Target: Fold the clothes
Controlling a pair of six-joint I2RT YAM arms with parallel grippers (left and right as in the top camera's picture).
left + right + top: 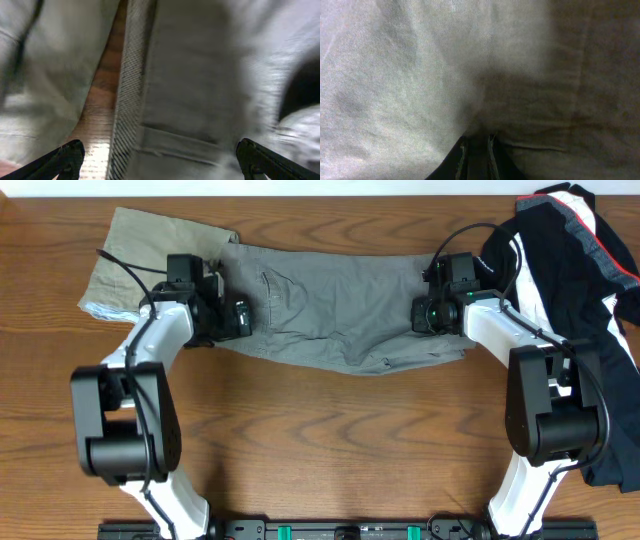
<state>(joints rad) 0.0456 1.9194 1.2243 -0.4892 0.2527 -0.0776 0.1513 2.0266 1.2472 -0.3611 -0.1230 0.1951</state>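
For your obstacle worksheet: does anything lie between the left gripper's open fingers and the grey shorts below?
Nothing visible does. The left gripper hangs open directly over the grey shorts, with only cloth and a strip of bare table beneath it. The khaki shorts lie off to the side.

A wooden table (330, 430) with a brown grain carries everything. Grey shorts (340, 310) lie spread flat across its far middle, stretched left to right. Khaki shorts (130, 255) lie at the far left, their right edge touching or slipping under the grey pair; in the left wrist view a narrow strip of bare wood (102, 95) shows between the two. A black top with white and red stripes (590, 290) lies crumpled along the right edge, running from far to near.
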